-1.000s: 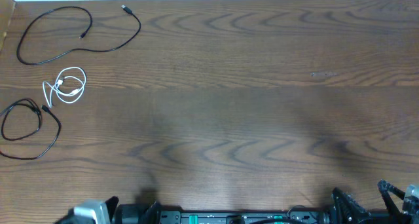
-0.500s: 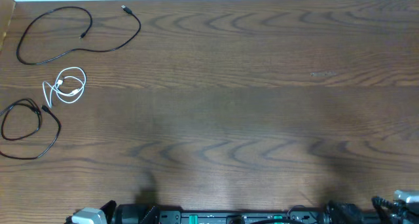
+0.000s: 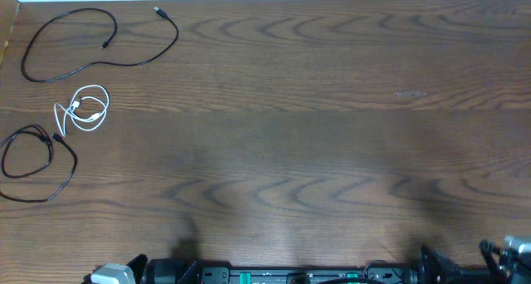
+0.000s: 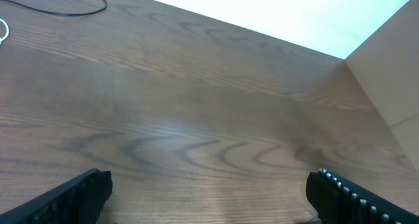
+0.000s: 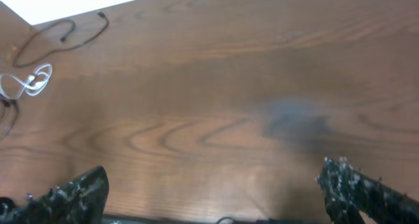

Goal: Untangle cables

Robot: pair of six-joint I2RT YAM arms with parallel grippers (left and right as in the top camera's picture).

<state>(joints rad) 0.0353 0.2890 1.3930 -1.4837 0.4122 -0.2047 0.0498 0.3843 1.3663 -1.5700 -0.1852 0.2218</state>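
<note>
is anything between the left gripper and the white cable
Nothing visible does: only table surface lies between the left gripper and the white cable at far left. A black cable loop lies close beside that path.

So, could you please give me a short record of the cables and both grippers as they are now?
long black cable: far-left corner, open curve, lying alone
white cable: small coil, nearer than it
second black cable: loose coil at left edge, nearest
left gripper: open, empty, over bare table
right gripper: open, empty, over bare table
</note>
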